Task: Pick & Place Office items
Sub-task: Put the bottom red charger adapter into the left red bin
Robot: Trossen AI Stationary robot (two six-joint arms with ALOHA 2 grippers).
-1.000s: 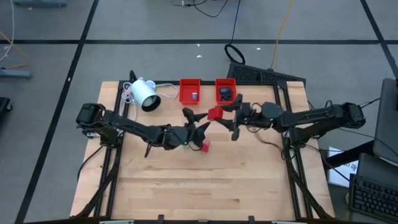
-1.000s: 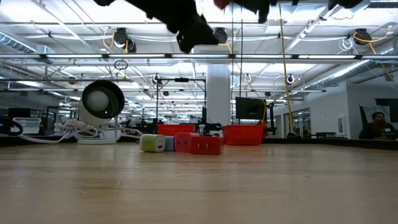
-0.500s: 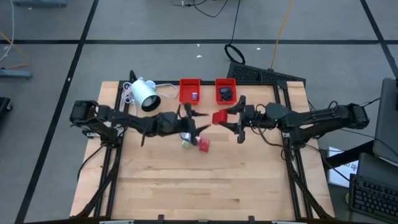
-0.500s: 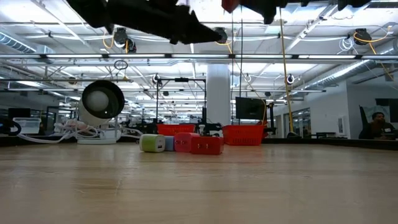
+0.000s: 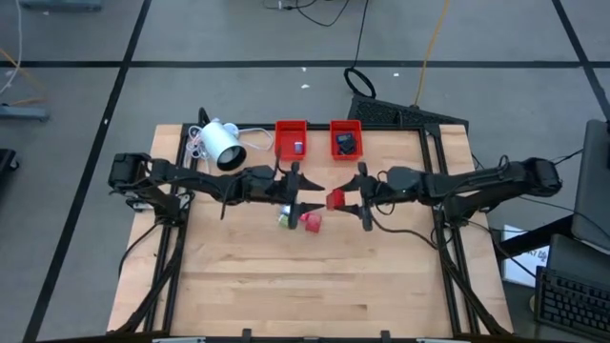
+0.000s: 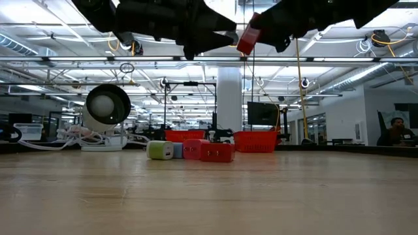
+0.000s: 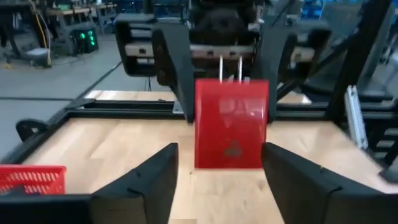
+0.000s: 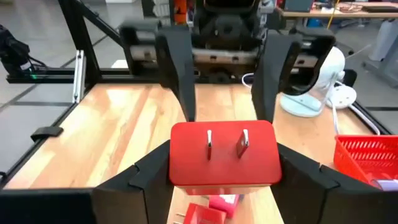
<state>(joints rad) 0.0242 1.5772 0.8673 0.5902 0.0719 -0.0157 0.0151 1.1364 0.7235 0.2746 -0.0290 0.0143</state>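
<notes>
**Red plug block held in mid-air between two tools**

From above, the right tool [image 5: 351,200] gripped a red plug block [image 5: 335,199] over the middle of the counter [image 5: 315,286]. The left tool [image 5: 301,193] faced it from the left, just beside the block, its fingers spread and gripping nothing. Under them lay a green piece [image 5: 285,220] and a red piece [image 5: 311,222]. The near half of the counter was bare wood with open room. At the far edge stood two red trays [image 5: 291,136], each with a small item inside, and a white lamp-like device [image 5: 222,145] to their left.

At counter height, the red plug block [image 6: 247,39] hung tilted, well above the surface. A green piece [image 6: 159,150], a pale piece and red pieces [image 6: 216,152] sat touching in a row. No writing could be read.

In the left wrist view, the block [image 7: 231,123] showed a glossy red face with a faint mark, unreadable, and two metal prongs on top; the left fingers [image 7: 148,179] stood wide either side, apart from it.

In the right wrist view, the right fingers [image 8: 147,171] pressed the block's [image 8: 224,154] two sides, prongs pointing upwards.
</notes>
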